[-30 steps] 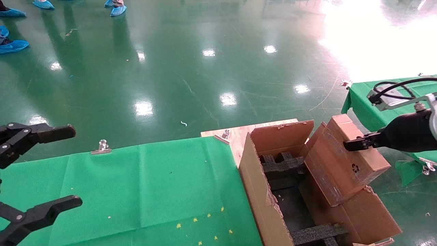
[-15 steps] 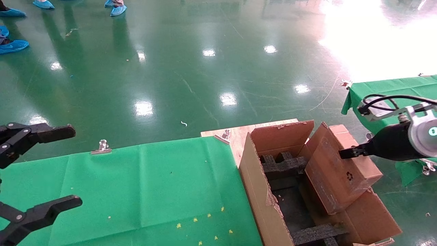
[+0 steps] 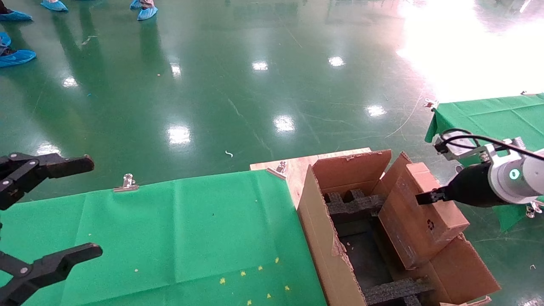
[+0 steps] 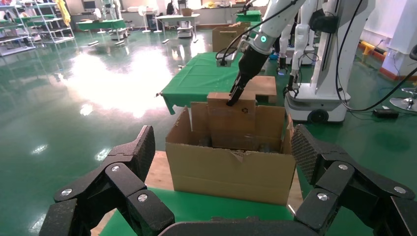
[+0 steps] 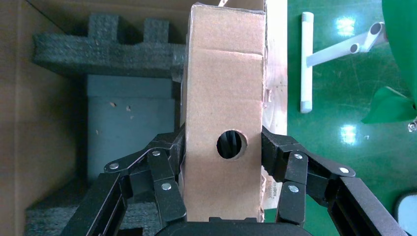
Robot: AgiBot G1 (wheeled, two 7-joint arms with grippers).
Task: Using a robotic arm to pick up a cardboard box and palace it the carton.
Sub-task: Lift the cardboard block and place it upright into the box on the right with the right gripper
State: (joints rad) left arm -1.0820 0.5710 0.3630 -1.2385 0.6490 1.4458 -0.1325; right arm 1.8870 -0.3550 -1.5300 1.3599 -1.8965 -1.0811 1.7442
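Right gripper point(image 5: 222, 147) on the robotic arm point(image 3: 508, 178) is clamped on the box point(image 3: 420, 212), tilted over the carton's point(image 3: 327, 250) right side; left gripper point(image 4: 223, 162) sits open, far left.

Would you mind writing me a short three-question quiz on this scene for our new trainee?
1. True or false: the right end effector is shut on the box.
2. Which sits inside the carton? A. black foam inserts B. blue shoe covers C. metal clips
3. Fill in: the left end effector is ____, holding nothing, over the green cloth.

Key: 1. True; its fingers press both broad sides of the box, which tilts above the carton's right side. 2. A. 3. open.
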